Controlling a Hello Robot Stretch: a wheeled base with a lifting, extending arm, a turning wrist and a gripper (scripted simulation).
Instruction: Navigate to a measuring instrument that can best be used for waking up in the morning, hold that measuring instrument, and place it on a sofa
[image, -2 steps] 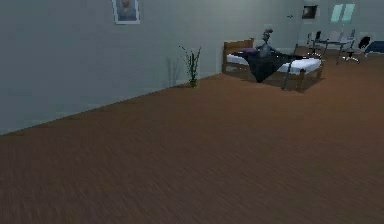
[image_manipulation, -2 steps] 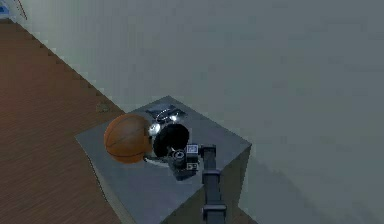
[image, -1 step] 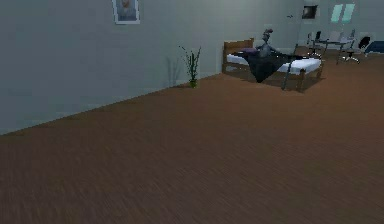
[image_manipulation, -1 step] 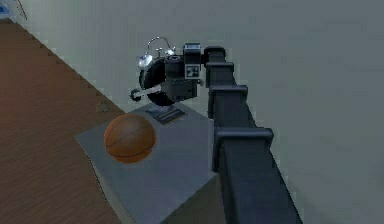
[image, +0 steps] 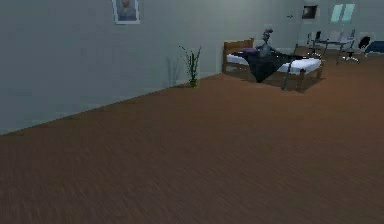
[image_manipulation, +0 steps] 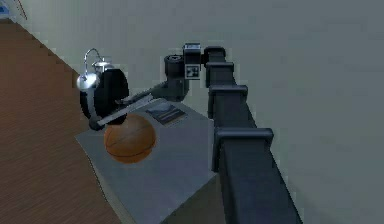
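An alarm clock (image_manipulation: 101, 86), round and black with silver bells on top, hangs at the far end of my gripper (image_manipulation: 100, 120), clear of the grey table (image_manipulation: 165, 180) below it. I hold the clock. Two thin fingers (image_manipulation: 135, 104) run to it from the dark gripper body beside the white marker squares (image_manipulation: 190, 60). The arm (image_manipulation: 240, 130) rises from the bottom edge along the wall.
An orange ball (image_manipulation: 130, 141) and a small dark flat object (image_manipulation: 166, 114) lie on the table. The forward view has wide wooden floor (image: 200, 160), a potted plant (image: 192, 66), a bed (image: 272, 63) with a dark blanket, chairs (image: 345, 44) at the far right, and a picture (image: 126, 10) on the wall.
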